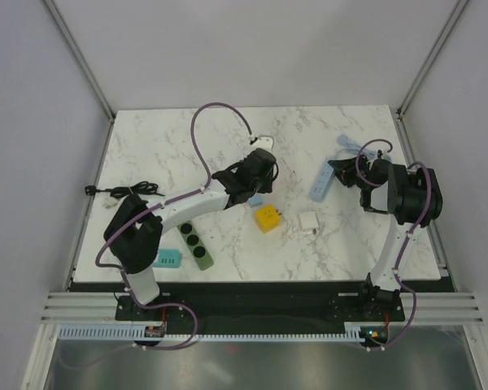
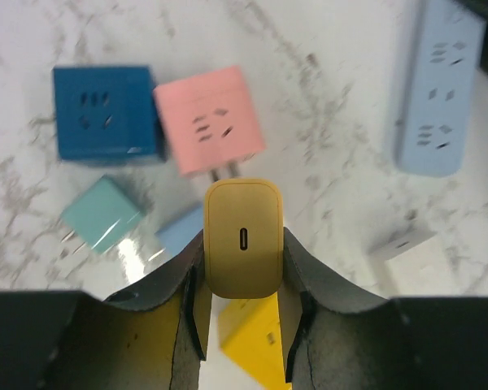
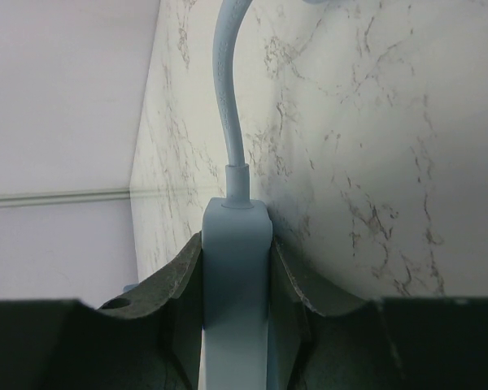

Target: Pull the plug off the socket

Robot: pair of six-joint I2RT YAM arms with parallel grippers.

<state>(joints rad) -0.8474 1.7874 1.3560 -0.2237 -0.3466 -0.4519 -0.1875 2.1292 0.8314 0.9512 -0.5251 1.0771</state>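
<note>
Your left gripper (image 2: 243, 248) is pinching the mustard-yellow charger plug (image 2: 244, 223), a rounded plastic block with a slot port on its face. One finger presses each long side, which suits a straight pull without twisting. The plug hangs above the white marble-patterned table (image 1: 187, 138), with the bright yellow cube socket (image 2: 248, 341) below it and the pink cube adapter (image 2: 210, 118) just beyond. Its prongs are hidden from you, but it looks seated in nothing, so I judge it is already free. Your right gripper (image 3: 237, 252) is pressed tight on the narrow end of the light-blue plastic power strip (image 2: 439, 89), right where the pale blue cable (image 3: 228, 89) leaves it. That grip reads as an anchor, there so the strip cannot lift or slide while the other arm pulls. In the overhead view the strip lies well apart from the held plug, and the outlets you can see on it are bare. If this strip is the socket meant, what remains is probably to set the plug down on bare marble and then let go of the strip. Treat the clamped end gently, since a bend there would strain the cable.
</note>
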